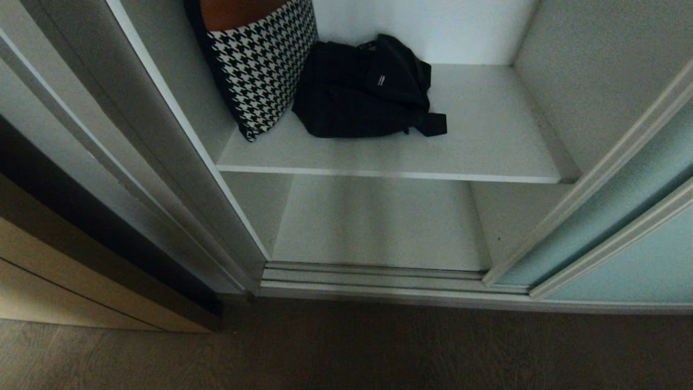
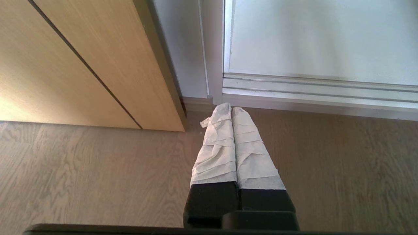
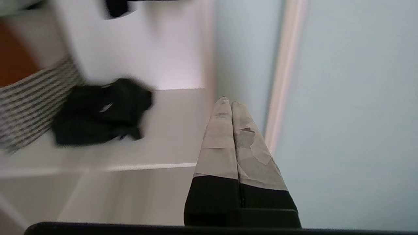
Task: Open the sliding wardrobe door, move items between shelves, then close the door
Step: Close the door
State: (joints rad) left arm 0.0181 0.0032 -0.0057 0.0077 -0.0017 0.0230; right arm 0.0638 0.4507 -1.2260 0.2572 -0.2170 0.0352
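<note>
Wood-grain flooring (image 1: 346, 352) runs up to a ridged silver floor track (image 1: 373, 276) at the wardrobe's threshold. Frosted pale blue-green glass sliding wardrobe door (image 1: 622, 238), in its thin silver frame, stands pushed aside at the right, leaving the compartment open. Two wide white-grey shelves are exposed: the upper shelf (image 1: 487, 141) carries a black-and-white houndstooth cushion (image 1: 260, 65) leaning at its left end and, just beside it, a crumpled black fabric bag (image 1: 363, 92); the lower shelf (image 1: 379, 227) shows nothing on it.

Right gripper (image 3: 231, 106), tape-wrapped fingers pressed together and empty, points into the opening close alongside the glass door, the bag well apart from it. Left gripper (image 2: 232, 111) is likewise closed and empty, parked low over the floor near a tan wooden panel (image 2: 81, 65).

Assessment: door-opening appears done; the step in hand is reaching for an item. Recommended: part the fingers before arrival, steer clear of the door frame, approach the bag from above and take a raised fold, not the loose strap
</note>
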